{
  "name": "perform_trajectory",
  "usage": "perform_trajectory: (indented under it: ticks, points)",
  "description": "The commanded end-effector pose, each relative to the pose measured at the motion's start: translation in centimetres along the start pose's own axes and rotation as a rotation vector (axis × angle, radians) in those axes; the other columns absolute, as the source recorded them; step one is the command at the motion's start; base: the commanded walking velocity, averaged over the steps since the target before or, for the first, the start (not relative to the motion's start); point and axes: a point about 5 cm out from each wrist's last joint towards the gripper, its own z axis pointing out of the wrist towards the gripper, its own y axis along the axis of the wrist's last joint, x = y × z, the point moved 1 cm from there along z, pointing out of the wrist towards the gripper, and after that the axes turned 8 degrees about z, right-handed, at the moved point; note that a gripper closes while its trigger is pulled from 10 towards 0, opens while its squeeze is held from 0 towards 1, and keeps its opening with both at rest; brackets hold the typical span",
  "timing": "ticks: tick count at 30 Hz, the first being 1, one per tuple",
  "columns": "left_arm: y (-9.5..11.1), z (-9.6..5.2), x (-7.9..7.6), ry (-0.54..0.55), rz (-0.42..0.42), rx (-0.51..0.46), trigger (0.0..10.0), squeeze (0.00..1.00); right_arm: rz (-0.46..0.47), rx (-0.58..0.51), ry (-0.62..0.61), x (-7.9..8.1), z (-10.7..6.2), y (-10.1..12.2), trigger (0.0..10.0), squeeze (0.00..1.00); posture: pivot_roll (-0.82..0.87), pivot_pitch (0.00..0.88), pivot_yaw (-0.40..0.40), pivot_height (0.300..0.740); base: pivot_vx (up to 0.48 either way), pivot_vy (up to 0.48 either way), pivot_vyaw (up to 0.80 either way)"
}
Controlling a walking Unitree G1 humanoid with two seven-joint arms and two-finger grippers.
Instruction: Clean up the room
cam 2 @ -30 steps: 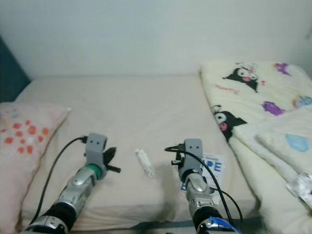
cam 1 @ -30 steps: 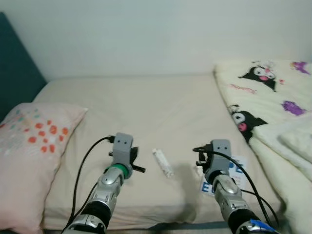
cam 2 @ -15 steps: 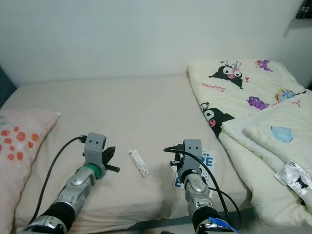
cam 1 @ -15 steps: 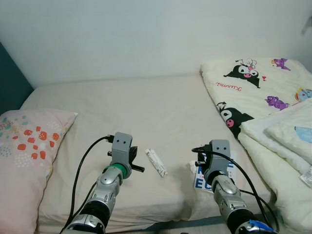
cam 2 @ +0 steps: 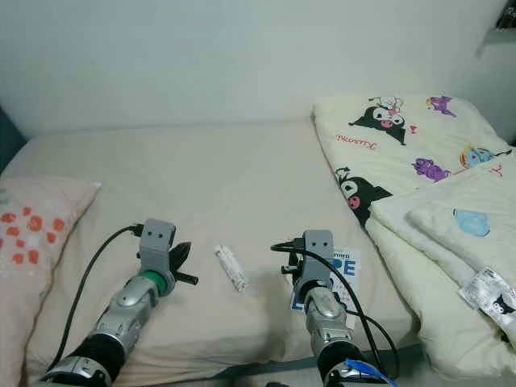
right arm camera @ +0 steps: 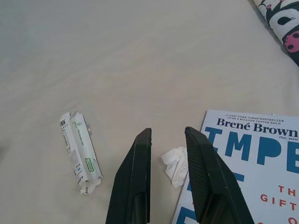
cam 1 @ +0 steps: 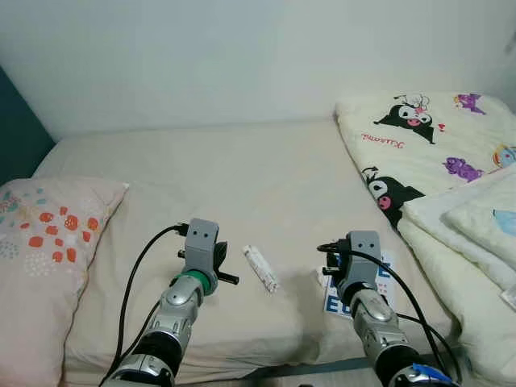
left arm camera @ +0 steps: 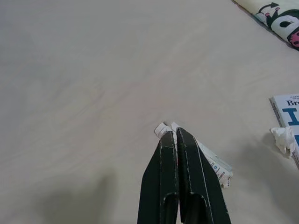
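Left pincer (left arm camera: pixel 177 135) clenched above wrapper (right arm camera: pixel 80 151); right pincer (right arm camera: pixel 169 140) released, seemingly over tissue (right arm camera: pixel 175 163).

The white book (right arm camera: pixel 252 163) lying on the bed (cam 1: pixel 242 177) carries the clearest print: along its top edge a small line ends in "NEW YORK TIMES BESTSELLER" and "COPIES SOLD", and under it the author's name "Brené Brown" in dark letters. Below come large blue capitals cut off by the frame edge, reading "IMPE", then smaller red letters "TH" and "GIFT". The patterned blanket (cam 1: pixel 419 137) bears the pink script word "Kuromi" beside its cartoon figures. The small white wrapper (right arm camera: pixel 80 151) has green and dark print, too small to read.
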Motion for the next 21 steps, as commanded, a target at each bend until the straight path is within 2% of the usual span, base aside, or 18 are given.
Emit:
perform_trajectory:
  ticks: [1,6,9,13,16,17,19,21]
  points:
    - [-0.5,-0.1,0.1,0.005,-0.003,0.025,10.0,0.00,0.014,0.018,-0.002,-0.1,-0.1,-0.3,10.0,0.00,0.08,0.000,0.078,0.740,0.000,0.000,0.00]
    - [-0.4,-0.1,0.1,0.005,-0.002,0.025,10.0,0.00,0.018,0.016,0.017,0.2,0.0,-0.2,10.0,0.00,0.09,0.000,0.079,0.740,0.000,0.000,0.00]
    - [-0.2,0.0,0.5,0.009,0.011,0.021,10.0,0.00,-0.012,0.012,0.081,1.2,0.7,0.8,10.0,0.00,0.09,0.015,0.080,0.730,0.000,0.000,0.00]
    - [0.4,0.1,1.1,0.018,0.026,0.011,10.0,0.00,-0.029,-0.008,0.116,2.2,1.6,2.4,10.0,0.00,0.10,0.079,0.086,0.710,0.000,0.000,0.00]
    - [0.5,0.1,1.3,0.020,0.029,0.009,10.0,0.00,-0.032,-0.011,0.122,2.5,1.8,2.7,10.0,0.00,0.11,0.117,0.090,0.705,0.000,0.000,0.00]
    - [0.7,0.1,1.5,0.021,0.034,0.003,10.0,0.00,-0.034,-0.016,0.131,2.8,1.9,2.9,10.0,0.00,0.12,0.162,0.093,0.695,0.000,0.000,0.00]
    - [0.8,0.0,1.5,0.014,0.048,-0.002,10.0,0.00,-0.030,-0.019,0.133,2.9,1.8,2.8,10.0,0.00,0.13,0.195,0.092,0.695,0.000,0.000,0.00]
    - [0.9,0.0,1.4,0.008,0.058,-0.005,10.0,0.00,-0.026,-0.021,0.134,2.9,1.8,2.8,10.0,0.00,0.13,0.195,0.092,0.695,0.000,0.000,0.00]
